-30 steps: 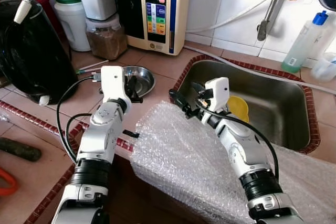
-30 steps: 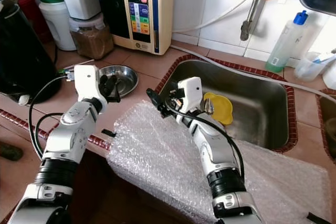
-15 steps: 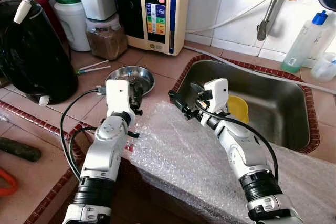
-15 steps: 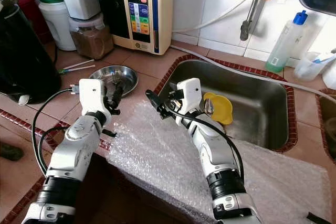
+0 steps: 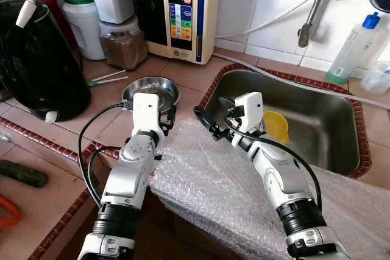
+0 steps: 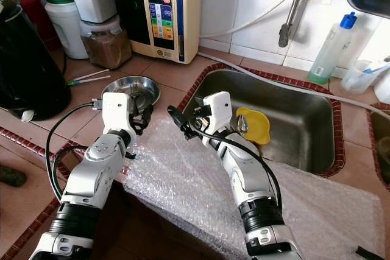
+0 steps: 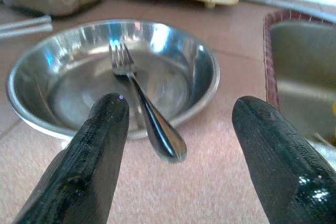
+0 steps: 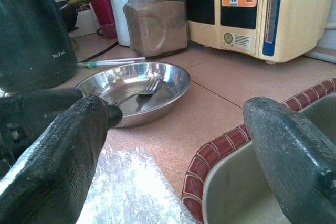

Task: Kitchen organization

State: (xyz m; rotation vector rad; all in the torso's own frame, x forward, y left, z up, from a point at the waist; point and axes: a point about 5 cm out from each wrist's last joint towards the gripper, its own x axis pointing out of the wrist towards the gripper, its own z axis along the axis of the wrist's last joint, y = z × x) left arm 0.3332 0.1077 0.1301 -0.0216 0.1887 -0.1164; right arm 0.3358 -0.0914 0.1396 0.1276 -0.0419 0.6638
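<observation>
Kitchen counter, left gripper (image 7: 176,129) fingers apart nr fork (image 7: 142,103) in bowl (image 7: 205,85), right gripper (image 8: 173,124) fingers apart.

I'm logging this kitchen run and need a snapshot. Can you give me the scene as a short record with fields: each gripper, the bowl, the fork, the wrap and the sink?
left gripper: jaws open, aimed at the fork handle
right gripper: jaws open, above the bubble wrap's far edge
steel bowl: on the counter, left of the sink
fork: in the bowl, handle over the rim
bubble wrap: spread over the counter edge
sink: holds a yellow item
</observation>
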